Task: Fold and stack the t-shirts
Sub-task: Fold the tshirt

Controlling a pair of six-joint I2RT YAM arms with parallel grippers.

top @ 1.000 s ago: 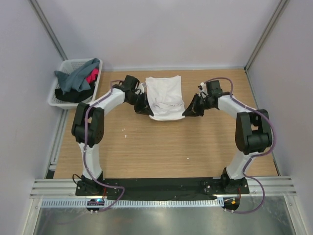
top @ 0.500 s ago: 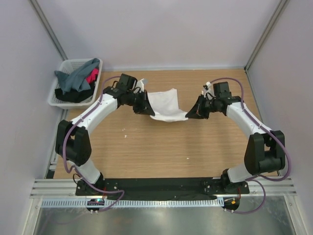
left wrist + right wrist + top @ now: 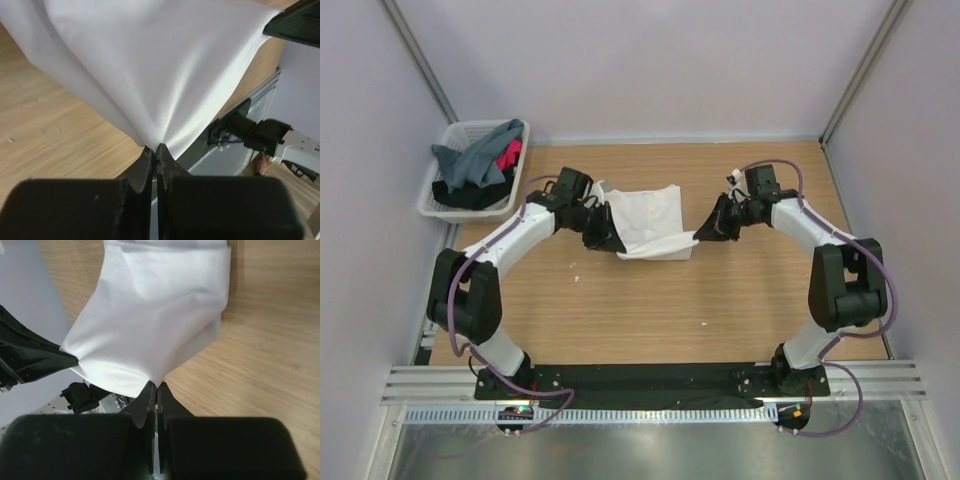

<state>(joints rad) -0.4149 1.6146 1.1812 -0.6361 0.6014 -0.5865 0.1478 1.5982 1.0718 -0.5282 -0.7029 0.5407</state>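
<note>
The white t-shirt (image 3: 650, 222) hangs between my two grippers over the far middle of the table, folded over on itself. My left gripper (image 3: 611, 240) is shut on its left corner; in the left wrist view the cloth (image 3: 150, 65) fans out from the pinched tips (image 3: 155, 148). My right gripper (image 3: 704, 230) is shut on its right corner; in the right wrist view the cloth (image 3: 155, 315) spreads from the tips (image 3: 156, 385). A grey-teal shirt (image 3: 475, 157), a black shirt (image 3: 470, 195) and a pink-red shirt (image 3: 508, 154) lie in the basket.
The white lattice basket (image 3: 438, 185) stands at the far left corner, off the table's edge. Grey walls close in the back and sides. The black base rail (image 3: 650, 378) runs along the near edge.
Both grippers have lifted the shirt's near edge and carried it over the rest, then drawn it back toward the near side, so the shirt is now shorter and folded. The arms have shifted.
</note>
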